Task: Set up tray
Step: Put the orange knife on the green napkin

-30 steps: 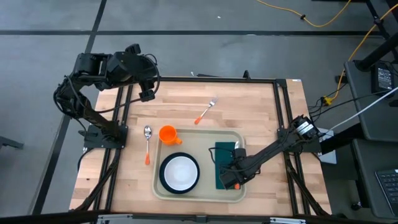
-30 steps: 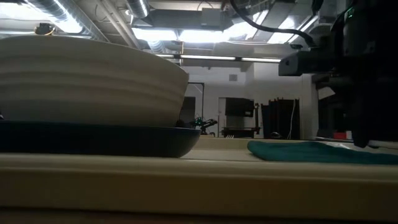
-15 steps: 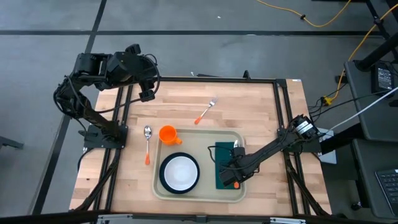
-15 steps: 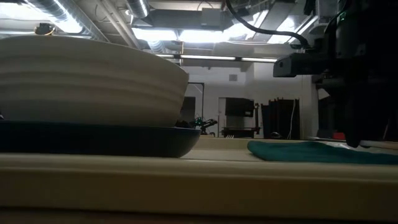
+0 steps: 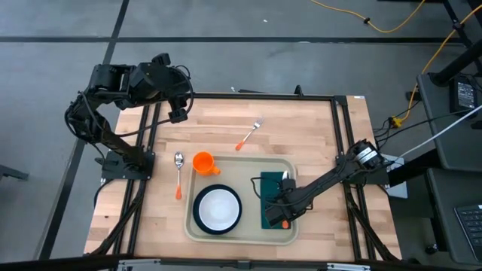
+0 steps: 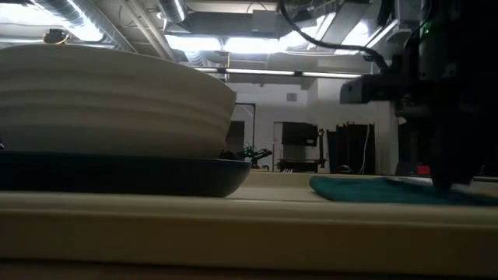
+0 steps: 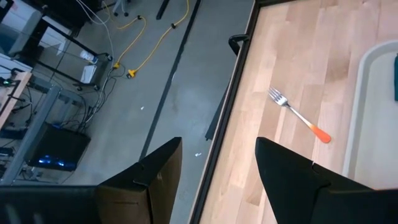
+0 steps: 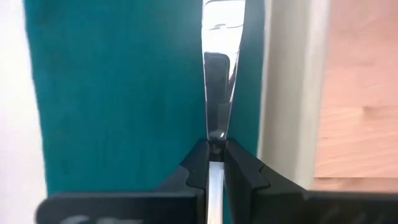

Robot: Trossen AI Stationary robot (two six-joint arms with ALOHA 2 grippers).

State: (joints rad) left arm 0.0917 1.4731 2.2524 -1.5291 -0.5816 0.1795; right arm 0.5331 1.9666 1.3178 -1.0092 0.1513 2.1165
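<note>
One wooden bench [image 5: 301, 128] carries the cream tray [image 5: 239, 235] at its near middle. On the tray: white bowl on a dark plate [image 5: 218, 209] left, dark green napkin [image 5: 269, 183] right. Right claw [image 5: 279, 218] low over the napkin, pinched shut on a knife [image 8: 219, 74], blade lying along the cloth. Left claw [image 5: 178, 114] parked above the bench's far-left corner, fingers [image 7: 292, 177] half open, empty. Orange cup on the tray too, in its far-left corner. Off the tray: orange-handled spoon [image 5: 178, 173], orange-handled fork [image 5: 249, 135].
</note>
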